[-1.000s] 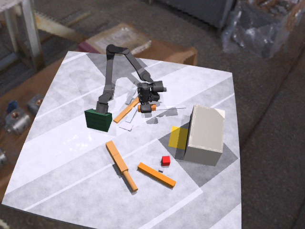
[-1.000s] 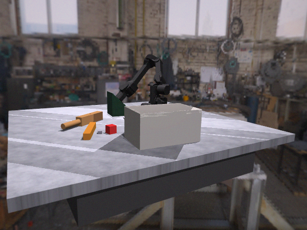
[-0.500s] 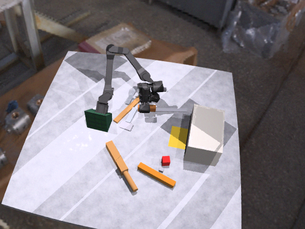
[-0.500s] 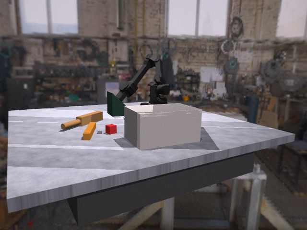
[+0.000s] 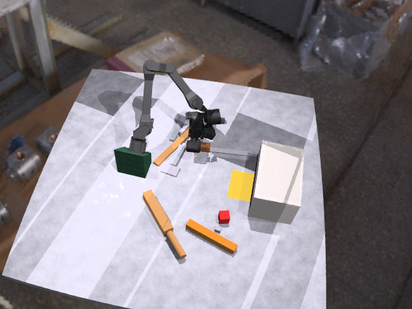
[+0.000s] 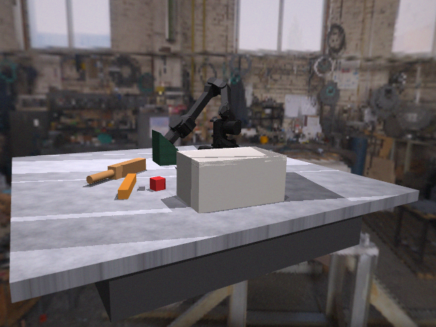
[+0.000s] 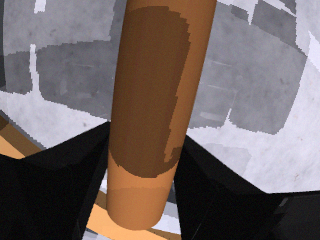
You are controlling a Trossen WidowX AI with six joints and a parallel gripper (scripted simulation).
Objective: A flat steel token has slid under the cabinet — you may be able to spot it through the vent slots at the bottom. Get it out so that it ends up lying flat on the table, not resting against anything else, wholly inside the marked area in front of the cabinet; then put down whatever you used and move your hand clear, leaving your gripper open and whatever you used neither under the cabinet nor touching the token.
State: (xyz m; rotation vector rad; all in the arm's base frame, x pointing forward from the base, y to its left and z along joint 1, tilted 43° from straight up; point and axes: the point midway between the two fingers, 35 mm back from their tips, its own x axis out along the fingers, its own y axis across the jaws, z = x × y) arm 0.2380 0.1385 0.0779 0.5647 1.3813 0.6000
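My gripper (image 5: 199, 147) (image 7: 144, 135) is shut on the round orange-brown handle (image 5: 205, 147) (image 7: 150, 90) of a tool. A long, thin grey blade (image 5: 231, 152) runs from that handle toward the cabinet (image 5: 279, 176) (image 6: 241, 184). In the top view its far end meets the cabinet's front left edge; whether it is under the cabinet I cannot tell. The yellow marked area (image 5: 240, 185) lies in front of the cabinet, to one side of the blade. The token and the vent slots are not visible in any view. The exterior view shows the cabinet's back.
A red cube (image 5: 224, 216) (image 6: 157, 183), a small grey piece (image 5: 217, 230) (image 6: 141, 188) and an orange bar (image 5: 211, 235) (image 6: 127, 186) lie nearer the camera. A paddle-shaped orange piece (image 5: 156, 211) (image 6: 128, 167), a green block (image 5: 132, 163) (image 6: 163, 151), another orange bar (image 5: 171, 147) and a pale plate (image 5: 170, 170) lie left.
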